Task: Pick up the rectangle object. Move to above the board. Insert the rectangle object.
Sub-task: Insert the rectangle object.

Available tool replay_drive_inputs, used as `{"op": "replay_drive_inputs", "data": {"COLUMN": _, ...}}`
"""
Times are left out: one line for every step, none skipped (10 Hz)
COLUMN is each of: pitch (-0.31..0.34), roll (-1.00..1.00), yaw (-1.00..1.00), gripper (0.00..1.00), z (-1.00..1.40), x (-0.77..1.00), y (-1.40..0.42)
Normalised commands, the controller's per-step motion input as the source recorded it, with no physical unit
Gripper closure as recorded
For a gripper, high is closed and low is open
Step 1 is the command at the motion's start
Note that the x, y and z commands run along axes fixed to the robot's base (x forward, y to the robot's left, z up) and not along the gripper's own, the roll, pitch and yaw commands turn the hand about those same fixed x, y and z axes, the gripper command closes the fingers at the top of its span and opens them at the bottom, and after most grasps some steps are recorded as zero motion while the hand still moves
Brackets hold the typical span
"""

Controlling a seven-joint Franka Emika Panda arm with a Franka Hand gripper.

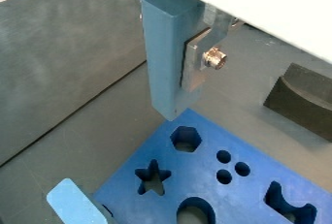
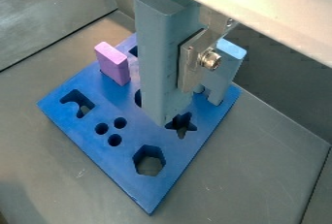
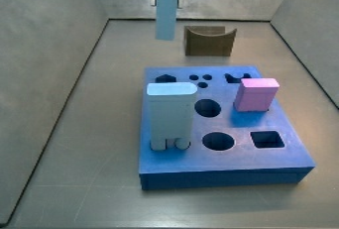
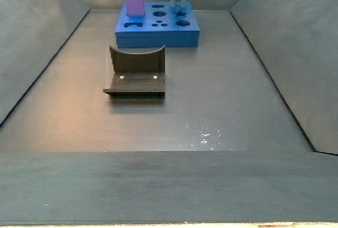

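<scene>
Hanging upright above one blue board (image 2: 97, 131), a single grey-blue slab (image 2: 162, 58) sits clamped between the fingers (image 2: 197, 61) of the gripper (image 1: 182, 58); one pink cube (image 3: 257, 94) stands on the board.

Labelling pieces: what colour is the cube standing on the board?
Pink cube on the blue board; clearest in a side view.

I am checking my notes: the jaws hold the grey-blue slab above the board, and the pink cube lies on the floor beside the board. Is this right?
Not entirely. The gripper does hold the rectangle object up near the board, but a side view shows the pink cube standing on the board, not on the floor.
</scene>
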Motion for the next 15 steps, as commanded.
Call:
{"op": "replay_drive_inputs", "data": {"pitch": 0.0, "roll": 0.0, "yaw": -0.04, "gripper": 1.0, "z": 0.0, "x": 0.0, "y": 0.0}}
{"op": "replay_drive_inputs", "data": {"pitch": 0.0, "roll": 0.0, "yaw": 0.0, "gripper": 1.0, "z": -0.03, "x": -0.08, "y": 0.0}}
{"op": "replay_drive_inputs", "data": {"pitch": -0.011, "roll": -0.13, "yaw": 0.0, "gripper": 1.0, "z": -0.09, "x": -0.13, "y": 0.17}}
{"op": "replay_drive_inputs", "data": {"pitch": 0.0, "roll": 0.0, "yaw": 0.0, "gripper": 1.0, "z": 0.0, "x": -0.08, "y": 0.02}}
{"op": "replay_drive_inputs", "data": {"pitch": 0.0, "roll": 0.0, "yaw": 0.0, "gripper": 1.0, "z": 0.0, "x": 0.02, "y": -0.02}}
{"op": "replay_drive_inputs", "data": {"pitch": 0.0, "roll": 0.09, "yaw": 0.0, "gripper": 1.0, "z": 0.0, "x": 0.0, "y": -0.07}}
{"op": "replay_drive_inputs", "data": {"pitch": 0.0, "roll": 0.01, "yaw": 0.0, "gripper": 1.0, "z": 0.0, "x": 0.0, "y": 0.0}}
{"op": "replay_drive_inputs", "data": {"pitch": 0.0, "roll": 0.0, "yaw": 0.0, "gripper": 1.0, "z": 0.0, "x": 0.0, "y": -0.04}}
{"op": "replay_drive_inputs", "data": {"pitch": 0.0, "roll": -0.05, "yaw": 0.0, "gripper": 1.0, "z": 0.0, "x": 0.43, "y": -0.16}}
{"op": "replay_drive_inputs", "data": {"pitch": 0.0, "roll": -0.25, "yaw": 0.0, "gripper": 1.0, "z": 0.06, "x": 0.74, "y": -0.27}}
{"op": "replay_drive_inputs", "data": {"pitch": 0.006, "roll": -0.25, "yaw": 0.0, "gripper": 1.0, "z": 0.0, "x": 1.0, "y": -0.35}}
{"op": "replay_drive_inputs", "data": {"pitch": 0.0, "roll": -0.31, "yaw": 0.0, "gripper": 1.0, "z": 0.0, "x": 1.0, "y": -0.35}}
{"op": "replay_drive_inputs", "data": {"pitch": 0.0, "roll": -0.32, "yaw": 0.0, "gripper": 1.0, "z": -0.11, "x": 1.0, "y": -0.33}}
{"op": "replay_drive_inputs", "data": {"pitch": 0.0, "roll": -0.36, "yaw": 0.0, "gripper": 1.0, "z": -0.29, "x": 1.0, "y": -0.31}}
{"op": "replay_drive_inputs", "data": {"pitch": 0.0, "roll": -0.38, "yaw": 0.0, "gripper": 1.0, "z": -0.43, "x": 1.0, "y": -0.33}}
